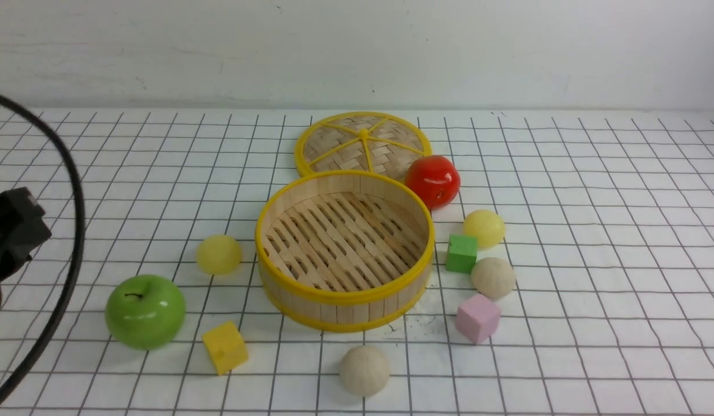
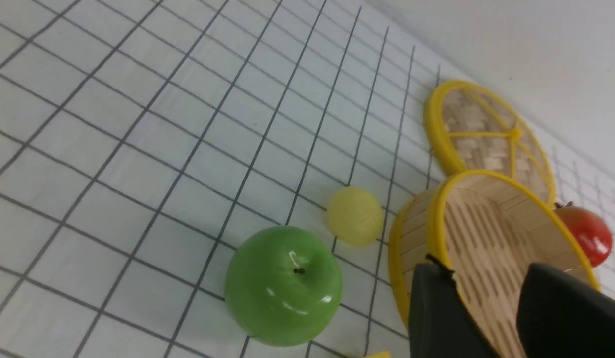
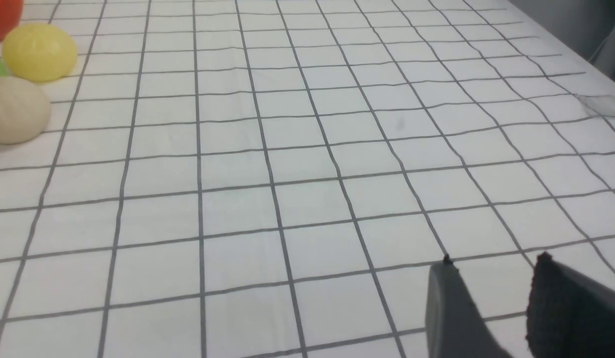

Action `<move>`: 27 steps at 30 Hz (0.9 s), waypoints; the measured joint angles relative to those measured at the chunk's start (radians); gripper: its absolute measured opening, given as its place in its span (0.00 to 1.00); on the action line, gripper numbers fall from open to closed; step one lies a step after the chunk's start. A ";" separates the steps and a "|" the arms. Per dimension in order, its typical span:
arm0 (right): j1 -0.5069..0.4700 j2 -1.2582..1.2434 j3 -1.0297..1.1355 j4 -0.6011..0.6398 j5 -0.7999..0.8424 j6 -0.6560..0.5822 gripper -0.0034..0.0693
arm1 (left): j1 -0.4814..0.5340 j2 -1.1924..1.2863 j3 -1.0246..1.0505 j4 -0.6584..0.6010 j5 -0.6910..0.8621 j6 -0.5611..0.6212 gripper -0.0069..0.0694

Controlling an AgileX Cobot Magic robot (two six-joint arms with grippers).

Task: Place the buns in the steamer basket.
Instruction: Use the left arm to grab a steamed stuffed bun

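Currently, the steamer basket (image 1: 334, 312) is sitting near the middle of the tabletop (image 1: 594, 202), slightly toward the near edge. Outside it, one pale yellow bun (image 1: 218, 254) is lying just beside its left wall. A second pale yellow bun (image 1: 484, 228) and a beige bun (image 1: 493, 277) are lying to its right, close by a green cube (image 1: 461, 253). A second beige bun (image 1: 364, 370) is resting by the near edge. The lid (image 1: 363, 141) is lying flat behind the basket. The left hand (image 2: 481, 271) is hovering high over the left side of the tabletop, fingers spread, gripping nothing. The right hand (image 3: 495, 258) is hovering likewise spread over bare tabletop, pinching nothing.
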 joint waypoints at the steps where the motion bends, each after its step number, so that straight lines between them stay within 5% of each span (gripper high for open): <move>1: 0.000 0.000 0.000 0.000 0.000 0.000 0.38 | 0.000 0.026 -0.023 0.000 0.025 0.013 0.40; 10: 0.000 0.000 0.000 0.000 0.000 0.000 0.38 | 0.000 0.237 -0.224 -0.007 0.099 0.116 0.40; 15: 0.000 0.000 0.000 0.000 0.000 0.000 0.38 | 0.000 0.361 -0.241 -0.045 -0.198 0.123 0.40; 19: 0.000 0.000 0.000 0.000 0.000 0.000 0.38 | 0.000 0.408 -0.241 -0.052 -0.277 0.125 0.40; 27: 0.000 0.000 0.000 0.000 0.000 0.000 0.38 | 0.000 0.410 -0.242 -0.097 -0.162 0.125 0.40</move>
